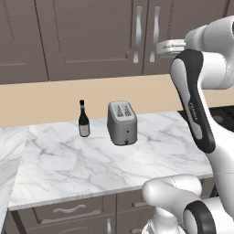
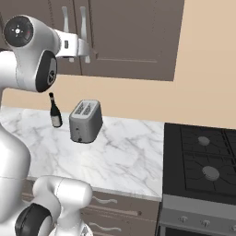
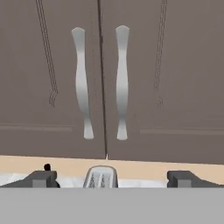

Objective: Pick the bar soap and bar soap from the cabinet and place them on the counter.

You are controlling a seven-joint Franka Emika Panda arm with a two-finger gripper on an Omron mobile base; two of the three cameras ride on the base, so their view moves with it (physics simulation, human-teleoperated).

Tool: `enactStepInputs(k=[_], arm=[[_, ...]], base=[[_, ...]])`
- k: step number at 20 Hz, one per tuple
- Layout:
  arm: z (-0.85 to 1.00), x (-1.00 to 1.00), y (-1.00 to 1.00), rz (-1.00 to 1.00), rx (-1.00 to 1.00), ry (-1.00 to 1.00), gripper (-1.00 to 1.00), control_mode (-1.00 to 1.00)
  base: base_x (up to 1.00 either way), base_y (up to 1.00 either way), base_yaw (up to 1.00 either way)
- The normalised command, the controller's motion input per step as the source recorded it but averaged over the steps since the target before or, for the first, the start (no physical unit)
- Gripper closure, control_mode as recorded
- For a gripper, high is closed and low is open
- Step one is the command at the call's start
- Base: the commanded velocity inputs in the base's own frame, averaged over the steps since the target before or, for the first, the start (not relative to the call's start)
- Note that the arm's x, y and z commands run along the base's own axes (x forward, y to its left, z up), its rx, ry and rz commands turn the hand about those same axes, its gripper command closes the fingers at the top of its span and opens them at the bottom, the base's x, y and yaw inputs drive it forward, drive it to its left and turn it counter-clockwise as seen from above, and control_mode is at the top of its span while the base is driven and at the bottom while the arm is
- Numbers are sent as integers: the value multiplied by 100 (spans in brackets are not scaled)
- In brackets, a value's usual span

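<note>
Left base view: no writing is legible on the bottle [image 1: 83,119] or the toaster [image 1: 122,123], which stand side by side near the back edge of the counter [image 1: 68,169], bottle to the left. My gripper [image 1: 161,47] is raised in front of the cabinet [image 1: 91,36], by its handles [image 1: 138,34]; both doors are closed, so the soaps can't be seen.

Right base view: my gripper [image 2: 87,50] sits just before the handles, the jaws unclear. A stove [image 2: 203,166] adjoins the counter's right edge.

Hand view: my fingertips [image 3: 41,178] stand spread wide, holding nothing and touching nothing, facing the two handles where the doors meet. The toaster's top peeks between them.
</note>
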Motion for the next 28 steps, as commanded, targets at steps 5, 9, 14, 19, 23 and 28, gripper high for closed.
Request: enactStepInputs(k=[5,9,14,19,23,28], arm=[[0,25,6,2,0,-2,-100,-100],[0,35,0,0,0,0,-100,-100],[0,36,0,0,0,0,-100,-100],[0,33,0,0,0,0,-100,-100],[0,33,-1,0,0,0,-100,-100],[0,30,-5,0,0,0,-100,-100]], base=[[0,0,0],[0,0,0],[0,0,0],[0,0,0],[0,0,0],[0,0,0]])
